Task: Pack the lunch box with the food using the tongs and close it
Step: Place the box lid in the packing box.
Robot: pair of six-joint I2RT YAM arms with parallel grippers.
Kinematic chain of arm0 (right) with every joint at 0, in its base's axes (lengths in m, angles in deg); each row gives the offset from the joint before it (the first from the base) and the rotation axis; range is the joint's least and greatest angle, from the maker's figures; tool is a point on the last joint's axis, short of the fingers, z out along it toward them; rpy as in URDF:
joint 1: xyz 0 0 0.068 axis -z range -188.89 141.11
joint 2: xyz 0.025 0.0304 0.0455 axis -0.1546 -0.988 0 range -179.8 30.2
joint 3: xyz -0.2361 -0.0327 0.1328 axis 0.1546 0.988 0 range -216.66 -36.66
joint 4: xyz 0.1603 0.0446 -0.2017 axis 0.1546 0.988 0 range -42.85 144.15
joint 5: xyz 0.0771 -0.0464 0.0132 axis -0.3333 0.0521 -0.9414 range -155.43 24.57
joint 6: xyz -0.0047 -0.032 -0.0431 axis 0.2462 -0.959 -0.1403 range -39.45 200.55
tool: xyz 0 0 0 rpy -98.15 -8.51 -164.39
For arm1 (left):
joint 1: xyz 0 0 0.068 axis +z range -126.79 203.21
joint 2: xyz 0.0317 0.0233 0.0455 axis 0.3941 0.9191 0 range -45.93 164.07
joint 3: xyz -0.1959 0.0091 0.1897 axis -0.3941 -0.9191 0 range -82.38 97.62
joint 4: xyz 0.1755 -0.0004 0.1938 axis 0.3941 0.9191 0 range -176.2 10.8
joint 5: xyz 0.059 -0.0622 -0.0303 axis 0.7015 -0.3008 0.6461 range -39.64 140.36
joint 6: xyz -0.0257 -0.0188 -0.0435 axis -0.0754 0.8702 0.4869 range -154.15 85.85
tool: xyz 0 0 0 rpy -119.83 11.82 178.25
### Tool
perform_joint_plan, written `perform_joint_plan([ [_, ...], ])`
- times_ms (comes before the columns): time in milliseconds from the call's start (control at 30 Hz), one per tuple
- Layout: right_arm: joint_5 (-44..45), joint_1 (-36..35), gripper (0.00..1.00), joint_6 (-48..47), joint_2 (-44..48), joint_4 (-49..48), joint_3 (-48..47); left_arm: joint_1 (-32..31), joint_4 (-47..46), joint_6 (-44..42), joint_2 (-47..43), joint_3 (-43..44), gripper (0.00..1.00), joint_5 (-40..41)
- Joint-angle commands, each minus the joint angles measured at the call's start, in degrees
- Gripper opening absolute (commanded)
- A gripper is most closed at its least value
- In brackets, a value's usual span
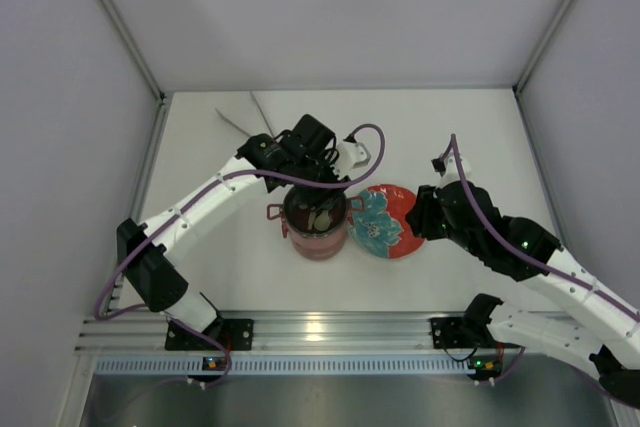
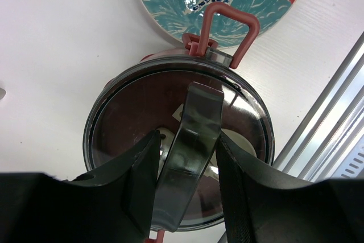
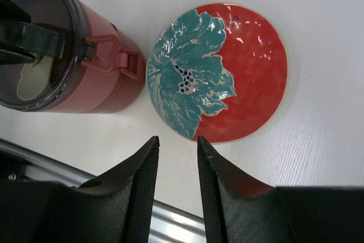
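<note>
The lunch box [image 1: 318,235] stands upright on the white table [image 1: 450,127], a little left of the middle and nearer the near edge than the far wall. Its smoky lid [image 2: 128,112] lies over the mouth of the box, and a pale piece of food [image 3: 31,81] shows through it. The left hand [image 2: 187,137] comes in over the box from the far left, its two fingers [image 2: 142,180] pressed against either side of the lid's dark strap handle [image 2: 193,118], pinching it. Just right of the box lies the red plate with a teal flower [image 3: 250,72]. Its rim is close beside the box's pink side loop [image 2: 227,27], though the views do not settle whether they touch. The right hand [image 3: 177,140] hovers over the near right part of that plate, its fingers parted by a narrow gap with nothing between them. That arm fills the near right corner. The tongs [image 1: 237,124] lie flat on the far left of the table, well apart from the box and just beyond the left arm's wrist. A purple cable [image 1: 368,137] loops up above the left hand on the far side. An aluminium rail [image 1: 320,327] runs along the near edge, in front of the box and plate. White panels [image 1: 60,97] wall in the left, right and far sides. Bare table shows left of the box, and across the far right between the plate and the back wall.
</note>
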Motion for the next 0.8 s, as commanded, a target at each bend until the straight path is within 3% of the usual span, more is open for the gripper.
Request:
perform_joint_plan([
  [0,0.93,1.10,0.33,0.38,0.91,0.92,-0.31,-0.47,1.06,1.62,-1.60,2.20,0.47,-2.83],
  [767,0.84,1.09,0.33,0.46,0.92,0.83,-0.22,-0.47,1.32,4.78,-1.69,3.17,0.47,-2.31],
])
